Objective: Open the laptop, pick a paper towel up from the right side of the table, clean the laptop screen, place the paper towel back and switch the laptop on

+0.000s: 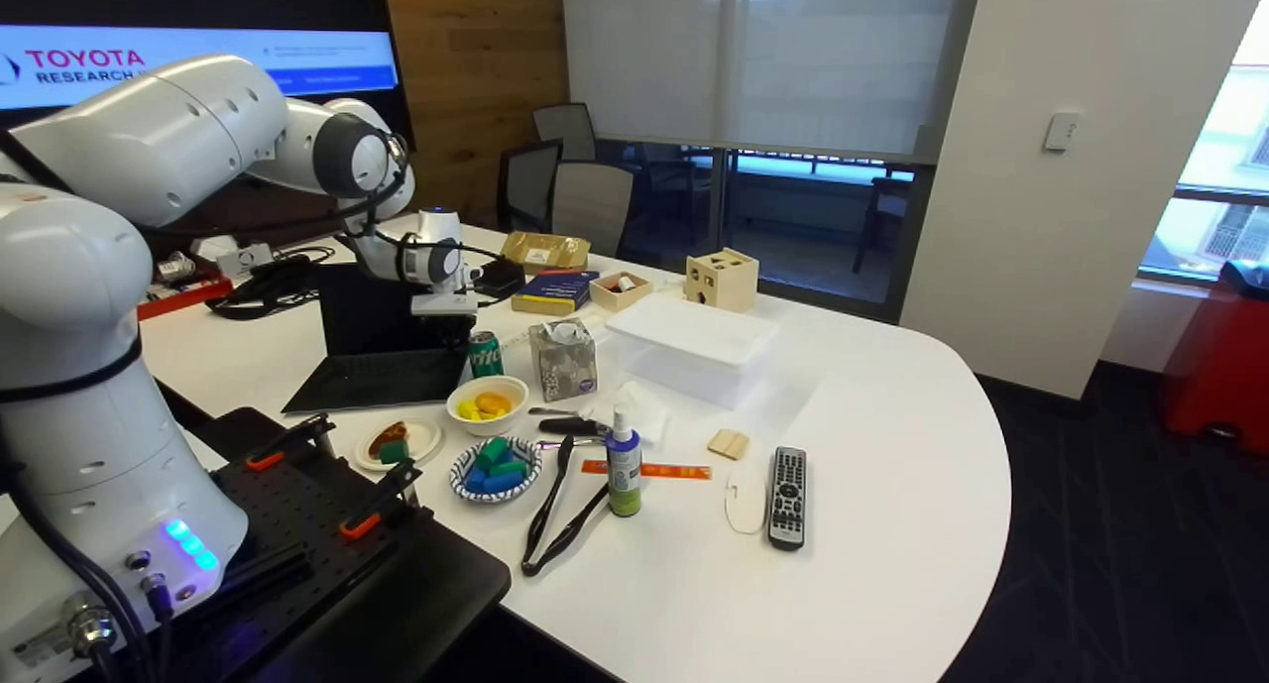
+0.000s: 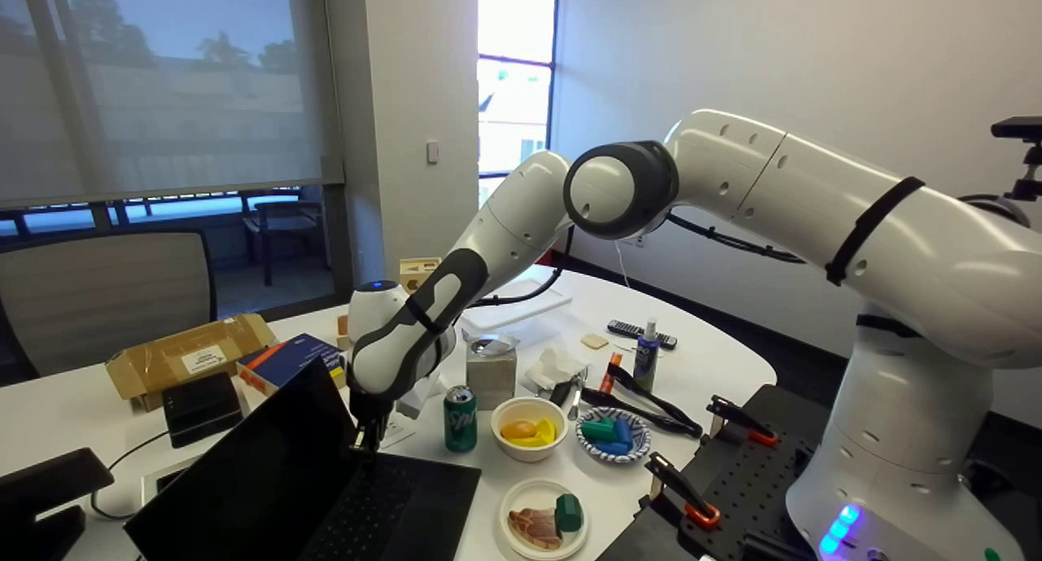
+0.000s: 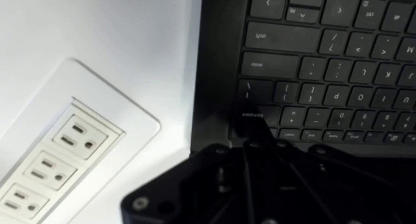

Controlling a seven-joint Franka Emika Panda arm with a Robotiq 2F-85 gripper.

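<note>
The laptop stands open on the white table (image 1: 872,465). Its laptop screen is black in both exterior views (image 1: 362,311) (image 2: 252,471), and its dark keyboard fills the right of the wrist view (image 3: 338,68). My gripper (image 2: 366,443) points down at the keyboard's corner beside the screen. In the wrist view the gripper (image 3: 256,136) looks shut and empty, its dark fingers together over the backspace key and the corner key; contact cannot be told. The paper towel (image 1: 639,413), a crumpled white sheet, lies on the table beyond the tissue box, also in an exterior view (image 2: 558,368).
A green can (image 2: 461,418), a tissue box (image 2: 492,374) and a bowl of yellow fruit (image 2: 529,431) stand close beside the laptop. A plate (image 2: 544,519) lies before it. A white-lidded bin (image 1: 694,328), spray bottle (image 1: 624,465) and tongs (image 1: 555,524) lie further off.
</note>
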